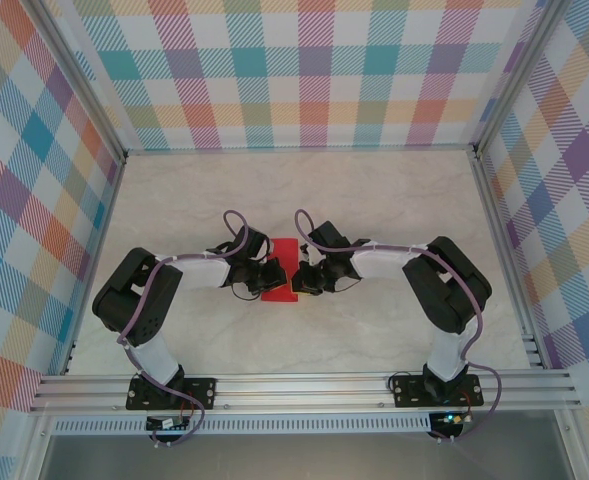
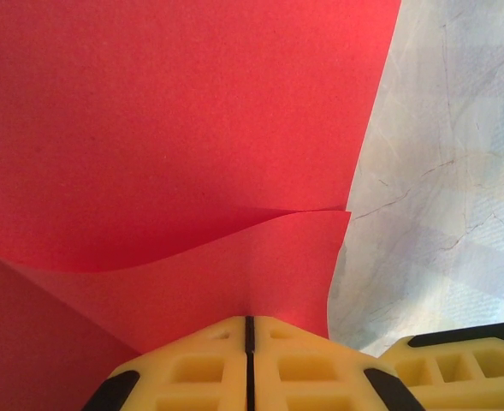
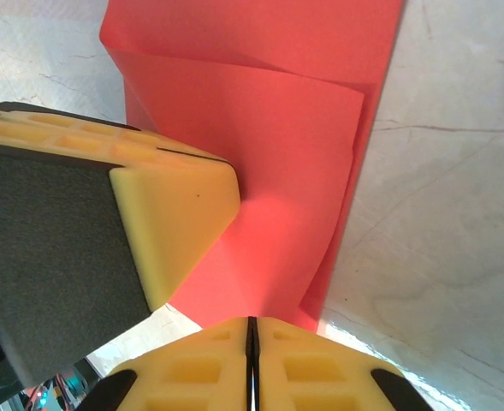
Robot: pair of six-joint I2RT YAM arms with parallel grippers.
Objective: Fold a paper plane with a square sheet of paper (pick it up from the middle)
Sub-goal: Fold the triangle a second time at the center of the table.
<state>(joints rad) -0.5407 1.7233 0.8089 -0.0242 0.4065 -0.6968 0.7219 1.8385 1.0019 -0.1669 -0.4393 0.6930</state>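
Item: red paper (image 2: pixel 174 111), flap lifted; left claw (image 2: pixel 249 324), right claw (image 3: pixel 252 324) both pinched shut on flap (close together). Risk: uneven pull tears sheet or skews crease

The pale marbled worktop (image 1: pixel 374 200) carried a single red sheet of paper (image 1: pixel 278 293), partly folded, lying about midway between left and right.

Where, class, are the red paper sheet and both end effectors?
red paper sheet (image 2: pixel 149 111), left wrist view, flat upper part.
left end effector (image 2: pixel 249 324), left wrist view, between its shut fingertips.
right end effector (image 3: pixel 252 324), right wrist view, between its shut fingertips.
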